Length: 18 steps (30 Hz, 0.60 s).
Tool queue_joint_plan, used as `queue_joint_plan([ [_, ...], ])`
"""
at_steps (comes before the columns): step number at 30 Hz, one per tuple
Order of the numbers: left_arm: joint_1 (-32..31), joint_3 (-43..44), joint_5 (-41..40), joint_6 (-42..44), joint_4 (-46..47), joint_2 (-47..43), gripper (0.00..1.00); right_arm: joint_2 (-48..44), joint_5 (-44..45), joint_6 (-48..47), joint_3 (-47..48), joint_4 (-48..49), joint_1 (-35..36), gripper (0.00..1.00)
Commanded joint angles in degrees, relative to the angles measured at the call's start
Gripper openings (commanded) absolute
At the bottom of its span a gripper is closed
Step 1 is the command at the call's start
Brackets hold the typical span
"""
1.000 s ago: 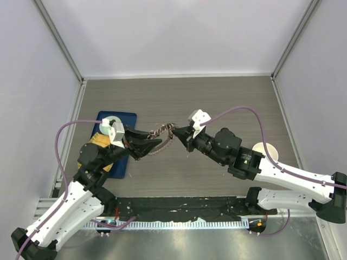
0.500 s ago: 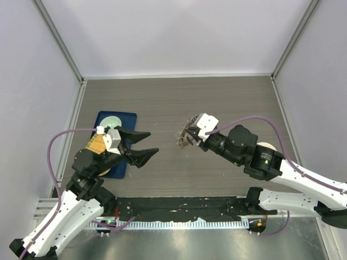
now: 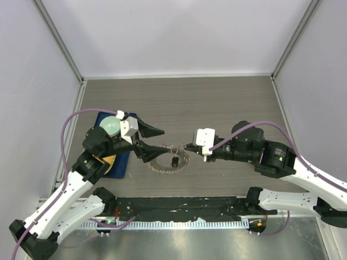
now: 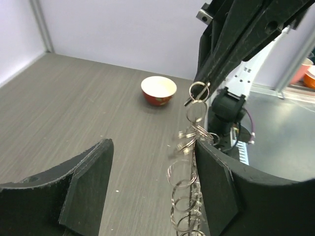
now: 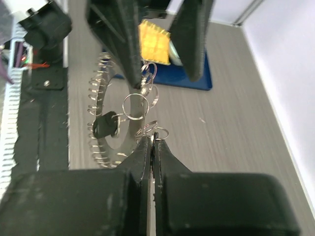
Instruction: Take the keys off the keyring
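Note:
The keyring [image 3: 167, 161], a grey-brown ring fringed with small wire loops, hangs between my grippers well above the table. A black-headed key [image 3: 175, 161] hangs inside it and shows in the right wrist view [image 5: 105, 125]. My right gripper [image 3: 188, 146] is shut on a small loop at the ring's right edge [image 5: 153, 138]. My left gripper [image 3: 160, 140] is open at the ring's left side. In the left wrist view [image 4: 152, 147] the loop fringe [image 4: 189, 172] runs along the inner face of its right finger [image 4: 221, 187].
A blue tray [image 3: 123, 161] with a pale round dish [image 3: 110, 125] and a yellow sponge [image 5: 154, 42] sits at the left. A red bowl [image 4: 158, 90] stands on the table behind the right arm.
The left gripper let go of the ring, then moved right, back to it, still open. The right gripper swung the ring up, then brought it down and toward the near edge.

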Motion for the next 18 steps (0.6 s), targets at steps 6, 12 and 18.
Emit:
queue_joint_plan([
  [6,-0.06,3.84,17.31,-1.8,5.29,3.14,0.72,-0.04,-9.98,-4.23,2.07,-2.43,0.15,0.01],
  [12,-0.06,3.93,18.29,-3.48,7.05,5.51,0.72,0.13,-9.45,-7.21,1.81,-3.05,0.15,0.01],
  [18,-0.06,4.1,19.52,-6.9,10.21,9.03,0.69,1.54,-10.76,-8.98,3.47,-4.36,0.15,0.01],
])
